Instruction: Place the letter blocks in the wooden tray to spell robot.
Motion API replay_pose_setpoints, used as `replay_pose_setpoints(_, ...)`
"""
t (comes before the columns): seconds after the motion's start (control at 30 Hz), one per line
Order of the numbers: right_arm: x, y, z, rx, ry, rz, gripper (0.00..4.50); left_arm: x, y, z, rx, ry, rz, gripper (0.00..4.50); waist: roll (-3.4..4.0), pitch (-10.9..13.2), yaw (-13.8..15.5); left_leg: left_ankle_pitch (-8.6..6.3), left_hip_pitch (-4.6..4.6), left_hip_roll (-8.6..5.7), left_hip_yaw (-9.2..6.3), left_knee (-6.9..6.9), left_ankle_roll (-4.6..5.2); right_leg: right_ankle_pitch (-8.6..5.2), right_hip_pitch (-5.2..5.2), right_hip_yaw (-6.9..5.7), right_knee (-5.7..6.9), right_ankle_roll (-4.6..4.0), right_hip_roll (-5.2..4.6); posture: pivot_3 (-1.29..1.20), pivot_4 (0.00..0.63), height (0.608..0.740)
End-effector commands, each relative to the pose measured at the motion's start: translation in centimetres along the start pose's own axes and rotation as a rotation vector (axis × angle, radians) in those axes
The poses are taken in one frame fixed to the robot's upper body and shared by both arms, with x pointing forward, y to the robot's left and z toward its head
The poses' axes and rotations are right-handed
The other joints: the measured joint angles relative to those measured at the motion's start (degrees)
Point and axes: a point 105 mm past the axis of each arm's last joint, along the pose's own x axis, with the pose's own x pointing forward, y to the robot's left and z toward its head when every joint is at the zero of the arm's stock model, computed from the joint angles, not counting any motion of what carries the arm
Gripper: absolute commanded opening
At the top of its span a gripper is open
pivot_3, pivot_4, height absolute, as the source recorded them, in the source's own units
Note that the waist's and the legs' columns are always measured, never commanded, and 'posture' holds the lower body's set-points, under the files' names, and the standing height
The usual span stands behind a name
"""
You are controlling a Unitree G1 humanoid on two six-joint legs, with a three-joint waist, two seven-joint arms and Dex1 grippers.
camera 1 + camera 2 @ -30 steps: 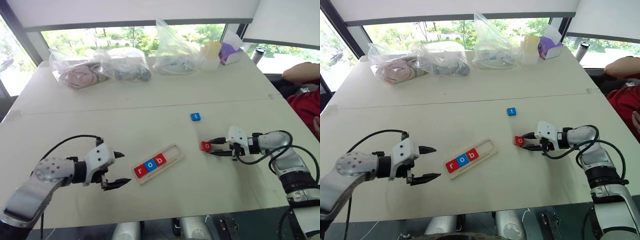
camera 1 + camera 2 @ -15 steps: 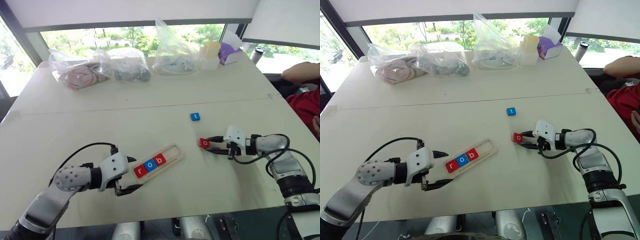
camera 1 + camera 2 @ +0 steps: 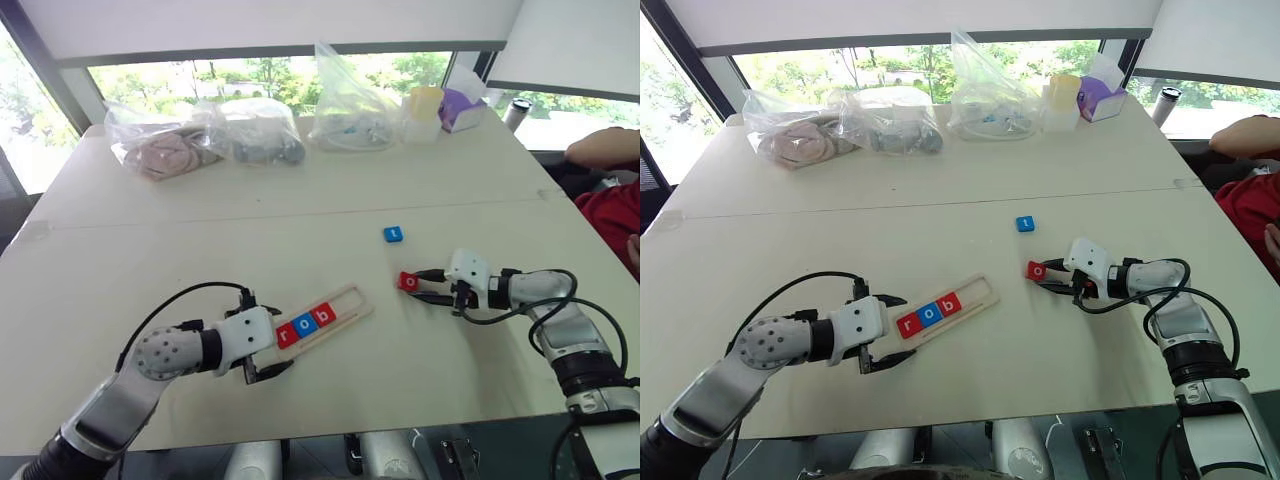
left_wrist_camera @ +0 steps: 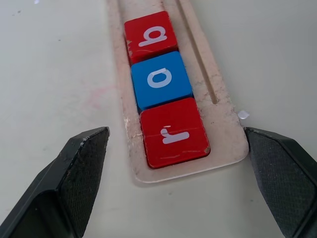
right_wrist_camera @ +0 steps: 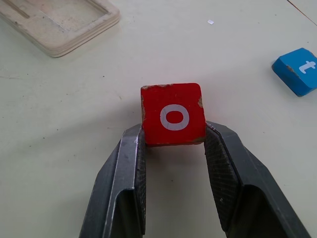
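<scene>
The wooden tray [image 3: 349, 300] lies slantwise near the table's front, with red r [image 4: 173, 133], blue o [image 4: 159, 80] and red b [image 4: 149, 36] side by side in its slot. My left gripper [image 3: 270, 338] is open, its fingers [image 4: 81, 166] standing either side of the tray's r end, one touching its corner. To the tray's right, a red o block [image 5: 173, 114] is held tilted just over the table, and my right gripper [image 5: 173, 135] is shut on its near edge. A blue t block [image 3: 393, 234] lies loose farther back.
Several clear plastic bags [image 3: 258, 130] line the table's far side, beside a cup [image 3: 423, 108] and a purple box [image 3: 461, 106]. A person's arm and red sleeve [image 3: 612, 205] are at the right edge. A seam [image 3: 250, 215] crosses the table.
My left gripper has moved right and slightly down, from open table to straddling the tray's r end. The right gripper has moved slightly back and left with the red o block.
</scene>
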Motion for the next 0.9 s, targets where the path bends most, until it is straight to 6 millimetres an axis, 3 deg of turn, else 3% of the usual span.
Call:
replay_pose_setpoints(0.03,-0.3,-0.1,0.3,-0.002,-0.008,-0.018,1.09,-1.4,2.3,-3.2,-0.002,0.138,0.095,4.5,0.0,0.0,-0.02,0.0,0.0,0.01,0.0,0.0,0.0,0.0,0.0,0.0,0.0,0.0,0.01,0.0,0.15,0.74)
replay_pose_setpoints(0.2,-0.5,0.3,0.6,0.01,-0.01,0.008,1.09,-2.9,4.0,-3.7,0.038,0.14,0.089,4.5,0.01,0.0,-0.19,0.0,0.06,0.09,0.03,-0.12,0.0,0.0,-0.03,-0.01,0.02,-0.01,0.06,0.0,0.15,0.74)
replay_pose_setpoints(0.37,0.1,2.3,4.0,0.006,-0.05,0.144,1.09,-3.5,5.7,-3.0,0.087,0.072,0.077,4.5,0.07,0.02,-0.19,0.0,0.06,0.35,0.09,-0.17,0.0,0.01,-0.34,-0.02,0.05,-0.03,0.16,0.0,0.15,0.74)
replay_pose_setpoints(0.53,2.4,3.5,6.8,-0.046,0.002,0.175,1.09,-4.5,3.6,-2.0,0.016,0.049,-0.083,4.5,0.03,0.04,-0.22,-0.01,-0.33,0.54,0.23,-0.15,0.0,0.11,-0.92,0.05,0.1,-0.09,0.36,0.0,0.15,0.74)
replay_pose_setpoints(0.7,4.1,4.6,8.8,-0.04,0.012,0.19,1.09,-7.7,1.7,-1.2,-0.099,0.109,-0.223,4.5,-0.05,0.11,0.04,-0.08,-0.52,0.68,0.23,-0.24,0.09,0.08,-1.15,0.06,0.06,-0.14,0.52,0.0,0.15,0.74)
replay_pose_setpoints(0.8,5.0,5.9,9.6,-0.037,0.026,0.22,1.09,-9.7,3.6,-1.0,-0.154,0.141,-0.15,4.5,-0.14,0.18,0.17,-0.08,-0.64,0.74,0.16,-0.22,0.1,0.07,-1.22,0.02,0.04,-0.17,0.62,0.0,0.15,0.74)
replay_pose_setpoints(0.9,5.5,7.1,9.8,-0.04,0.043,0.249,1.09,-10.4,5.3,-0.2,-0.174,0.104,-0.073,4.5,-0.15,0.19,0.21,-0.08,-0.64,0.73,0.17,-0.17,0.09,0.08,-1.22,0.02,0.04,-0.19,0.61,0.0,0.15,0.74)
